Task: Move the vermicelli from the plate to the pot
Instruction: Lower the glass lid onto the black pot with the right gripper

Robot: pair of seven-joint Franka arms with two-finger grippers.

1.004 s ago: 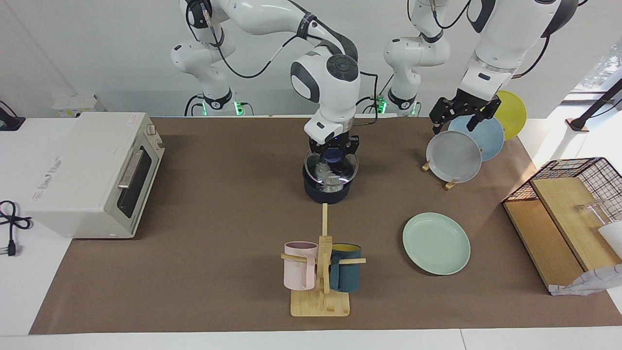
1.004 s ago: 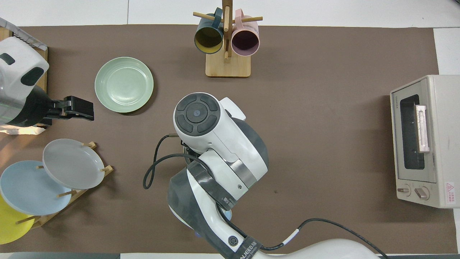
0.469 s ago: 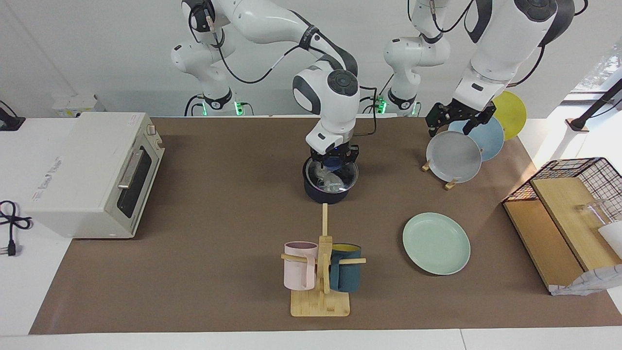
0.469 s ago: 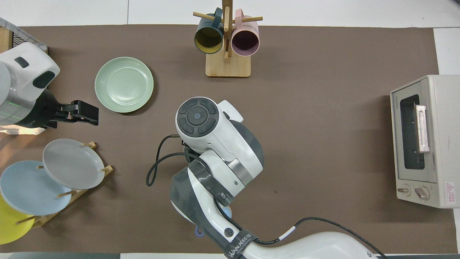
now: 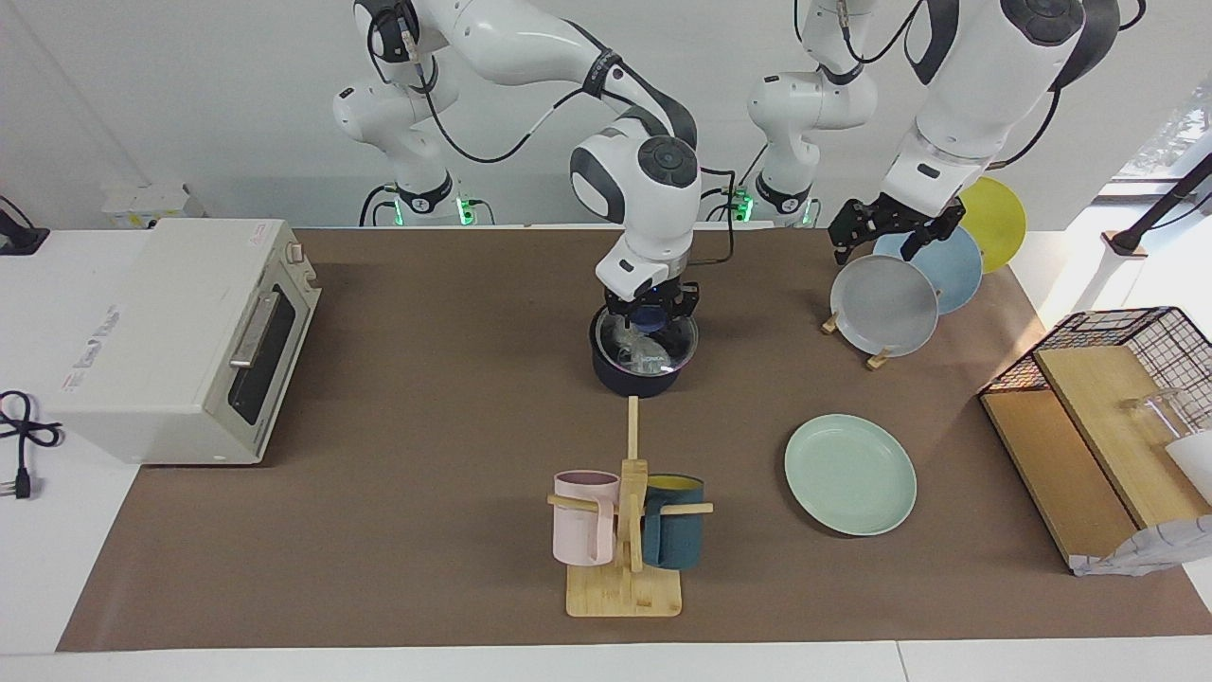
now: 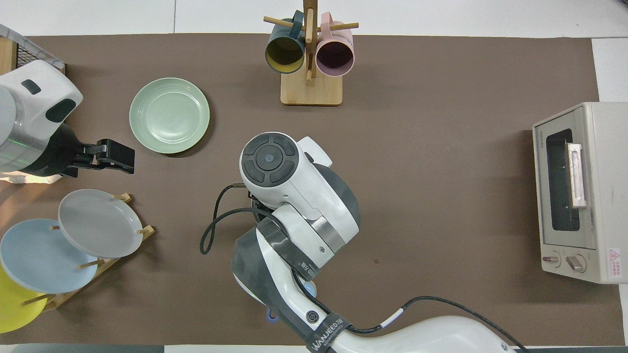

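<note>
The brown table [image 5: 426,426] carries the whole job between the two arms. The right arm reaches out over its middle, and the left arm waits at its own end.

The mint-green plate [image 5: 850,474] lies bare toward the left arm's end, farther from the robots than the pot [image 5: 636,379], and the two are well apart. No noodles show on it in either view.

The pot stands mid-table, nearer to the robots than the mug rack [image 5: 625,530]. A glass lid [image 5: 684,343] sits on its rim or just above it; I cannot tell which.

The vermicelli [image 5: 642,356] shows through the glass as a pale tangle inside the pot, so the transfer looks done.

The right gripper [image 5: 651,311] is straight above that clump, at the lid's blue knob. It is clamped on the knob. The next move therefore seems to run straight up and down, and the right arm is plainly the nearer one.

The left gripper [image 5: 876,239] hangs beside the grey plate [image 5: 883,305] on the rack, spread apart and holding nothing.
</note>
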